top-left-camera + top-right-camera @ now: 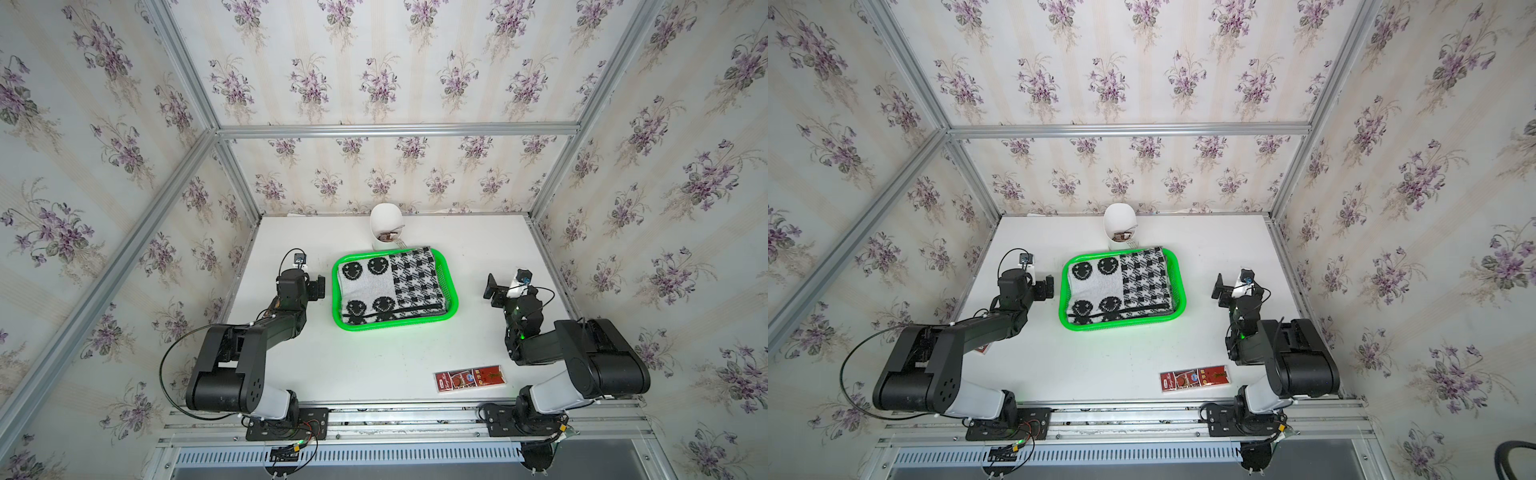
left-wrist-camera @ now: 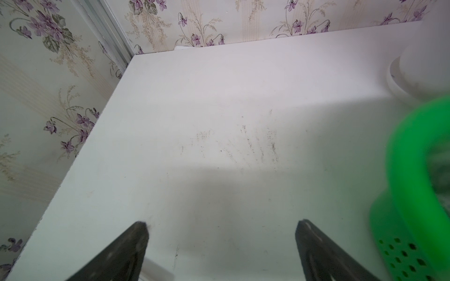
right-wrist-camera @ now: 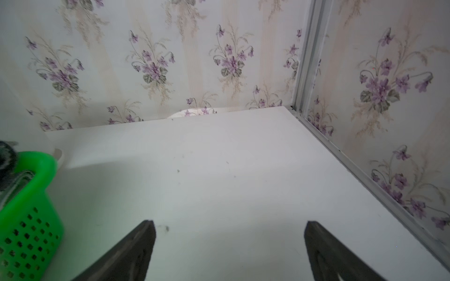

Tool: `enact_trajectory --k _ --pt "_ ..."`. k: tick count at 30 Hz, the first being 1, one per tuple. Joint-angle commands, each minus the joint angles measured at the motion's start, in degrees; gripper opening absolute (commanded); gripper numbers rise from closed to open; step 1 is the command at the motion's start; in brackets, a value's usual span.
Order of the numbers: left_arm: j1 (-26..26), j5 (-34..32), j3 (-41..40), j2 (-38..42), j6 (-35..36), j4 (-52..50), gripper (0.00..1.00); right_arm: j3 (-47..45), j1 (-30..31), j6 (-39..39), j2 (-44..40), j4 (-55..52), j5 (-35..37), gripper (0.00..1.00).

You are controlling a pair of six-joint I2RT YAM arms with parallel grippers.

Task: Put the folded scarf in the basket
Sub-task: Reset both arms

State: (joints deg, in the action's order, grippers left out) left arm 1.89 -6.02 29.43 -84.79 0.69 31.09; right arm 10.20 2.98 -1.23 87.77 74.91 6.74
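**Legible markings: none I could read**

Item 1: flat red packet (image 1: 468, 378). It carried pale lettering and a round emblem, and in both top views the print was too small for me to make out.

Item 2: folded scarf (image 1: 390, 286). It had four knitted black smiley faces showing and no words.

White cup (image 1: 385, 226), brown bits inside, stands at back of table (image 1: 374, 365): fwd of left gripper (image 1: 321, 286), off twd right gripper (image 1: 491, 291) side, well apart from both. Red packet (image 1: 468, 378) lies flat, well behind right gripper. 2nd red item (image 1: 984, 348) peeks out behind left gripper, mostly hidden, can't ID. Scuff marks (image 2: 255, 143) on table just ahead of left gripper. Floral wallpaper (image 1: 374, 83) + alu frame (image 1: 395, 129) all round.
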Motion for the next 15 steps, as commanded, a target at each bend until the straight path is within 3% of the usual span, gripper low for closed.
enact_trajectory --k 1,5,15 --pt "0.0 -0.3 0.1 0.1 0.5 1.7 0.99 -1.1 -0.1 0.1 0.5 6.0 0.6 1.0" --pt "-0.1 -0.3 0.0 0.1 0.4 1.6 0.99 0.4 0.0 -2.1 0.5 3.0 6.2 1.0" --pt "0.0 -0.3 0.1 0.1 0.5 1.6 0.99 0.4 0.1 -2.0 0.2 2.3 6.2 1.0"
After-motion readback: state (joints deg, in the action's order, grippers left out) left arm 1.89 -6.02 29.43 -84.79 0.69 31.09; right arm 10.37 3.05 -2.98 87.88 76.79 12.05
